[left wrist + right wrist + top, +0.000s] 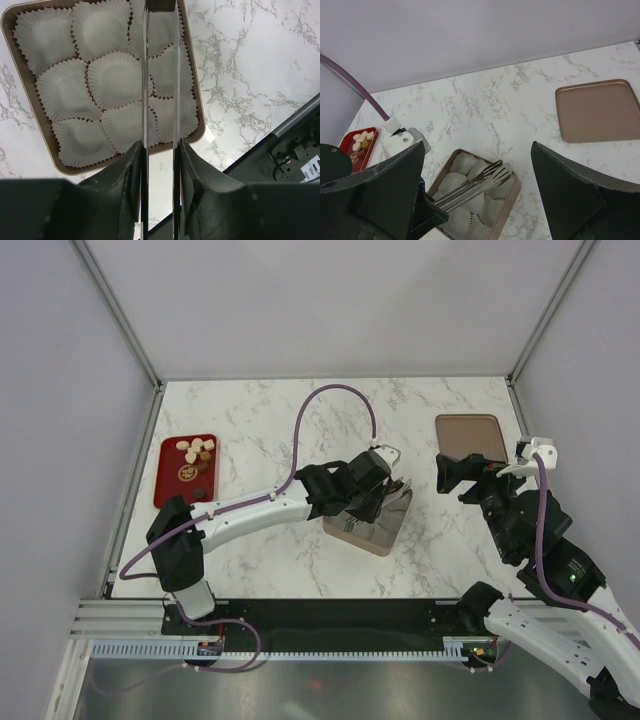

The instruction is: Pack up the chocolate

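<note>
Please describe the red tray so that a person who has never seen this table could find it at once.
On the white marble table, look along the left edge. The red tray lies there, a narrow rectangle carrying small cream and dark chocolate pieces. It alone is red; the box of paper cups and the flat lid are tan.

Metal tongs (482, 181) hang over a tan box (372, 538) of white paper cups (115, 80), between red tray (170, 495) and lid (470, 437).
</note>
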Tool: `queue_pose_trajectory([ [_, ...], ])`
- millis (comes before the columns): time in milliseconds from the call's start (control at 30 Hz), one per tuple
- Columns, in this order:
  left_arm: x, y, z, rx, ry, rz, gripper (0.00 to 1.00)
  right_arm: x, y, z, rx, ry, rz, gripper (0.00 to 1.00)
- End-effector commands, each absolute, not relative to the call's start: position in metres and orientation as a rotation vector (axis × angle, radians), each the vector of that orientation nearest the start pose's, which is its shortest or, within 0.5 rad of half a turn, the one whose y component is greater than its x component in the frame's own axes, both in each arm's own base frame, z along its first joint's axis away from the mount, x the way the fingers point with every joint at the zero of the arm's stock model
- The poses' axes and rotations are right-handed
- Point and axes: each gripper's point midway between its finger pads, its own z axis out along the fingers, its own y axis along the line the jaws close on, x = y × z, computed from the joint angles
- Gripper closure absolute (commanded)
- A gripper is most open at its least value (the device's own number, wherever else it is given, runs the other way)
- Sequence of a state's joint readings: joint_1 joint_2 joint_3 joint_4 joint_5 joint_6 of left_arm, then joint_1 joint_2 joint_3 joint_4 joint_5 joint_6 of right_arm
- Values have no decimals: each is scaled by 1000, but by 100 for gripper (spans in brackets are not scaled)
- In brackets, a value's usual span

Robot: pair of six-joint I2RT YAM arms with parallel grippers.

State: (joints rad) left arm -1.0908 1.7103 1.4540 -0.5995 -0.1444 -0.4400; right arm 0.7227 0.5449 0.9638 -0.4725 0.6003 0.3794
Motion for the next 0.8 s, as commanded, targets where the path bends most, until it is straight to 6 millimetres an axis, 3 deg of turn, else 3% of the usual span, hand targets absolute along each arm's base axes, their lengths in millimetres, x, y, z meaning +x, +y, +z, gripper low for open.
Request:
queue_pose_trajectory([
  [0,217,-394,183,667,2315,-538,61,222,79,359,187,1608,359,4],
  [767,207,-387,170,684,2377,-525,52,223,82,359,193,1608,376,4],
])
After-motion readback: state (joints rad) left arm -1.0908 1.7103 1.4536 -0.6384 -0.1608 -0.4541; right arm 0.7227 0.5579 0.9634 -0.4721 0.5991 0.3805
